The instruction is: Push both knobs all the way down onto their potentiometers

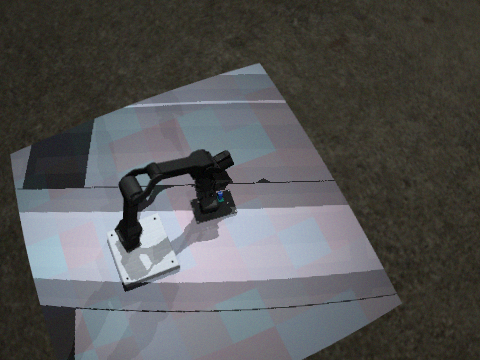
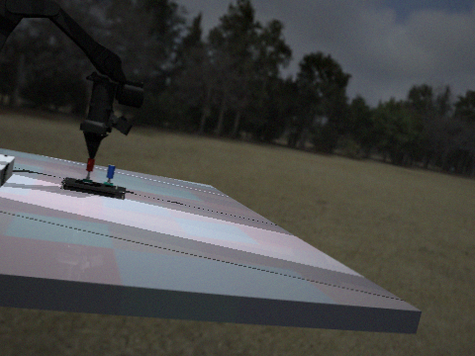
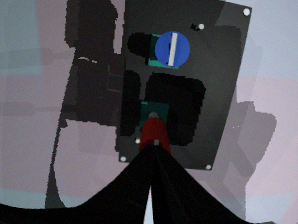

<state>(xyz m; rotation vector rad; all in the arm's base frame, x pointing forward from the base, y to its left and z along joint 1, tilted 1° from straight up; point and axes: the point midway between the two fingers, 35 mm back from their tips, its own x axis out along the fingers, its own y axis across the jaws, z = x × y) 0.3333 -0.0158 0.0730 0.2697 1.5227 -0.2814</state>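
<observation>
Directly below closed fingers, red knob (image 3: 154, 132), touching tips

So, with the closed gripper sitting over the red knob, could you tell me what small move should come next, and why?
Probably a short, straight push downward. The shut gripper has its tip on top of the red knob, which stands raised above the circuit board on its shaft, like the blue knob beside it. Pushing vertically should avoid levering the potentiometer loose.
</observation>
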